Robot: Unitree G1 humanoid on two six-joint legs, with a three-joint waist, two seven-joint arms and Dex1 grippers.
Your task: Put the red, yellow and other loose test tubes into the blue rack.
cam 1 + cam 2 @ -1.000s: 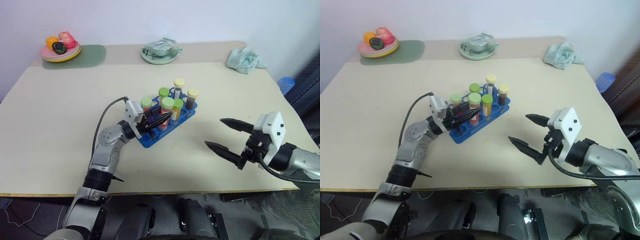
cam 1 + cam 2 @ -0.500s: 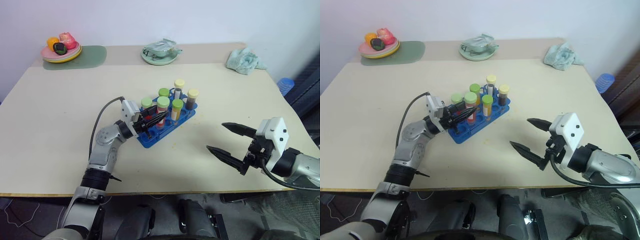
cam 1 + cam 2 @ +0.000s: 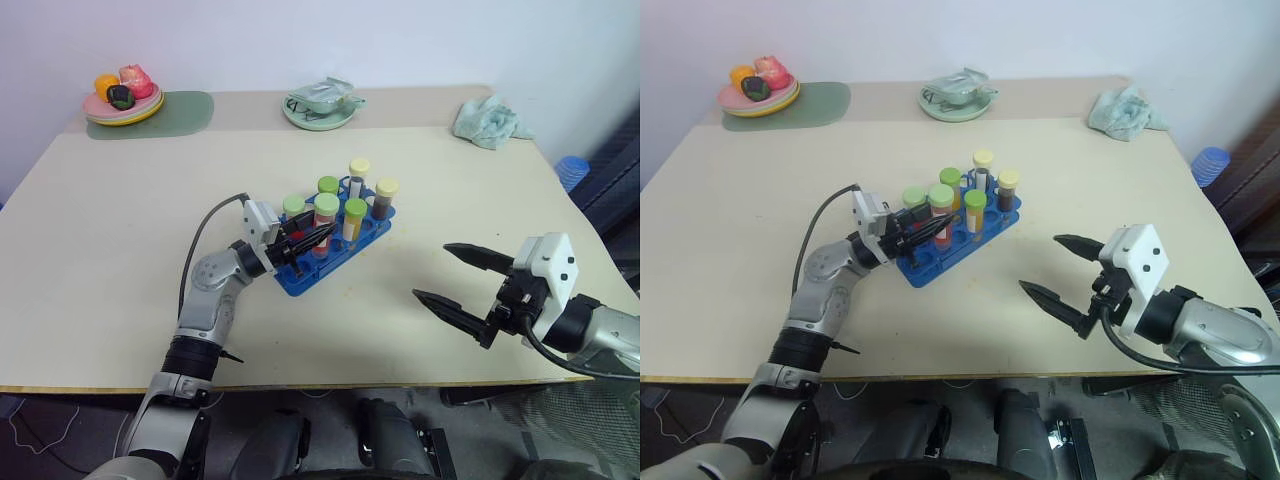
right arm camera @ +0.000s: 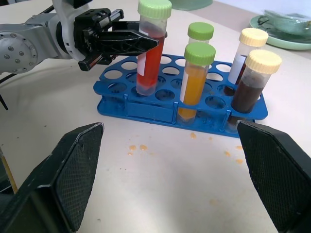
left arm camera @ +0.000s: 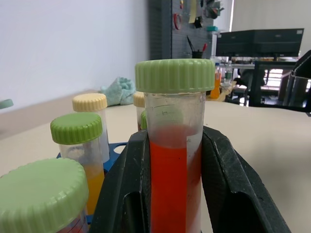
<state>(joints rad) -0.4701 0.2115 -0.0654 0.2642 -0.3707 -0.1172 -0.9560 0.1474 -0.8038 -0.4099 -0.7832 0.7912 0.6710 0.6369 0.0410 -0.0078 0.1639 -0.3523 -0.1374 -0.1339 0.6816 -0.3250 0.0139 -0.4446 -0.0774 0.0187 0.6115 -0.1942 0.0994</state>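
Left tool (image 3: 930, 229) grips the red tube (image 3: 940, 217) standing in the blue rack (image 3: 956, 243).

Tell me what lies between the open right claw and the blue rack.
Bare tabletop with a few orange specks, seen in the right wrist view between right claw and blue rack.

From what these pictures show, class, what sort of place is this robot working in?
Probably a lab or workshop staged for robot practice: a blue rack of capped test tubes stands on a plain table, with monitors and a tool pegboard behind.
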